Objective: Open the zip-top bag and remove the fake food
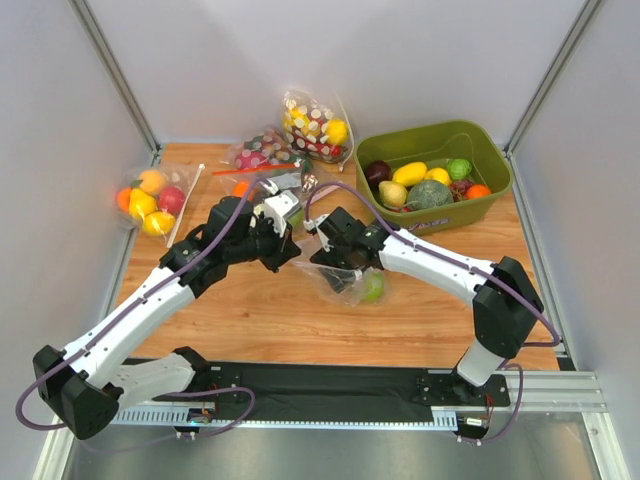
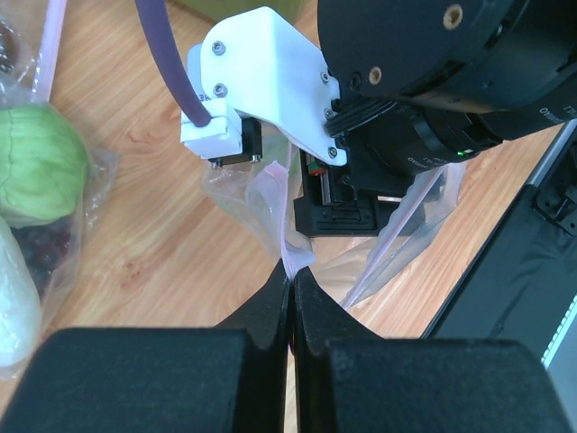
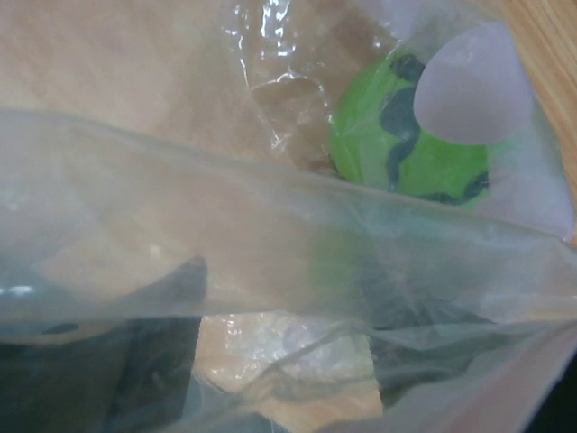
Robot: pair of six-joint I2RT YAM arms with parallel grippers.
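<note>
1. Zip-top bag (image 1: 338, 272): clear and crumpled, at the centre of the frame on the bench (image 1: 250, 330), between both arms.
2. Fake food: one green striped fruit (image 1: 372, 287) shows inside, at the bag's lower right end.
3. Left fingers (image 2: 314, 302): pressed together, pinching one lip of the bag's mouth.
4. Right fingers (image 3: 153, 352): look spread, dim behind the film; whether they hold any plastic cannot be told.
5. Step in hand, judged: reaching into the open bag for the fruit. The right fingers should take the fruit, then draw it out against a firm left pinch. Avoid lifting the bag, or the fruit may roll.
</note>
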